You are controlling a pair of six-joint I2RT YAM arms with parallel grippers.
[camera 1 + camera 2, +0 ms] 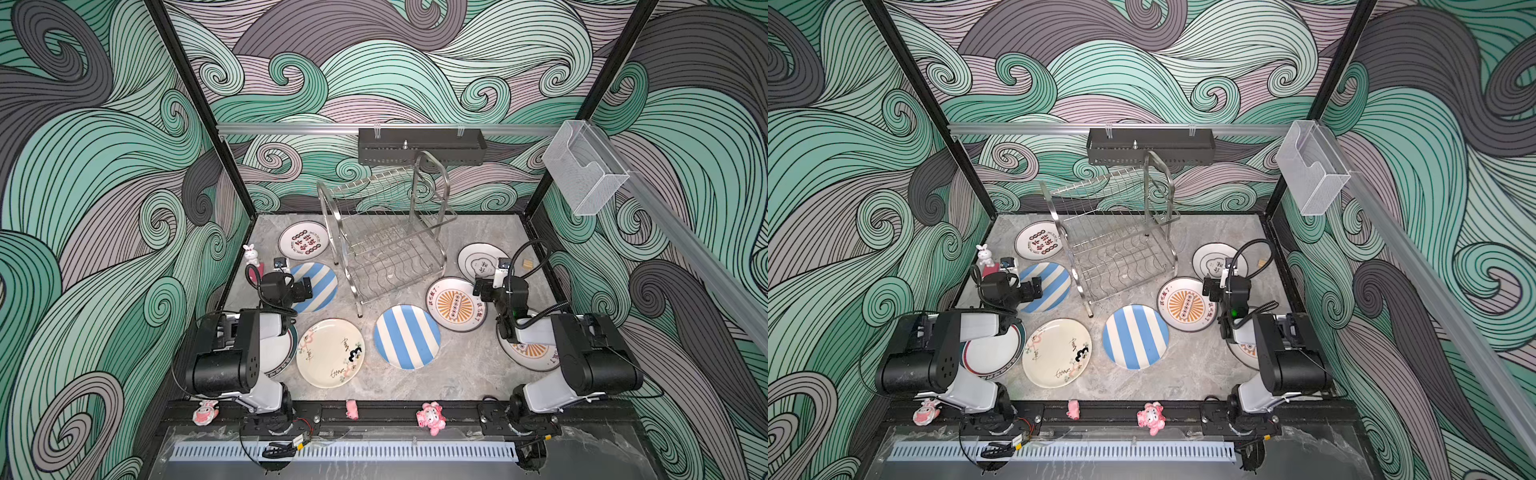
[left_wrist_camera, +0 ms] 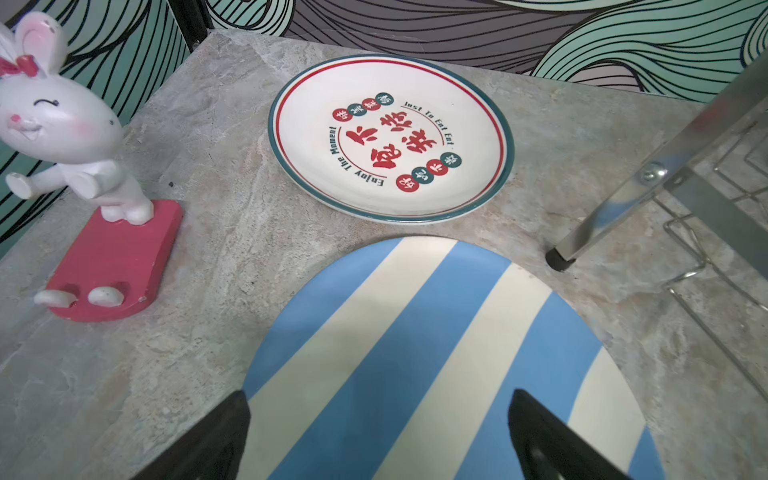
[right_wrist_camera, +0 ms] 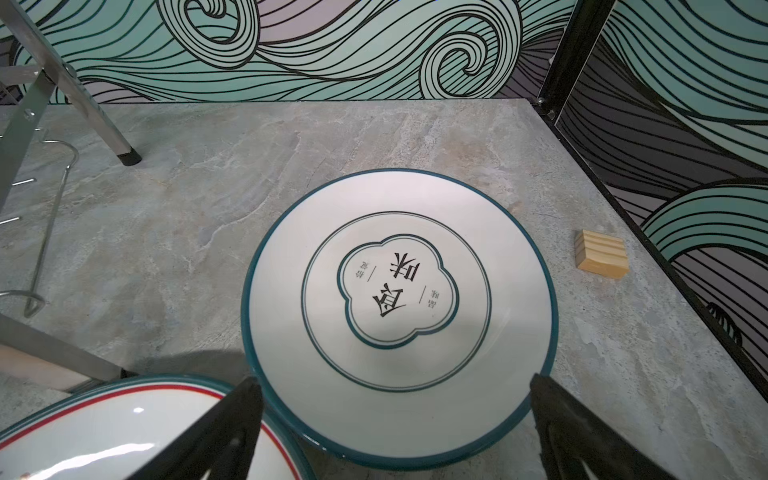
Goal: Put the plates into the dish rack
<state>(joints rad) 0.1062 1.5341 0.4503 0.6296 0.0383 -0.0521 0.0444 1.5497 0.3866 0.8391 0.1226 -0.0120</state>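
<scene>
While every one of the plates lies flat on the grey stone-look desk [image 1: 457,374], the dish rack [image 1: 384,237] stands upright at the middle of the far edge, clear in both top views. Around it, the red-character plate [image 1: 304,241] sits toward the far left corner, just beside a rack leg, with a blue-striped plate [image 1: 322,286] next to it on the near side. The cream plate [image 1: 330,353] and a second blue-striped plate [image 1: 407,336] lie side by side but apart toward the near edge. The orange sunburst plate [image 1: 455,305] lies on the right of the rack, and the cloud plate [image 1: 478,257] lies close behind it; whether their rims touch I cannot tell. Another sunburst plate [image 1: 534,353] near the right edge and a teal-rimmed plate [image 1: 284,353] near the left edge are partly hidden under the arms. The left gripper [image 1: 306,286] hangs over the first blue-striped plate, jaws apart and empty. The right gripper [image 1: 481,291] hangs between the sunburst and cloud plates, jaws spread wide and holding nothing. A rabbit figurine [image 2: 62,124] stands at the left edge and a wooden block [image 3: 600,253] lies near the right edge.
</scene>
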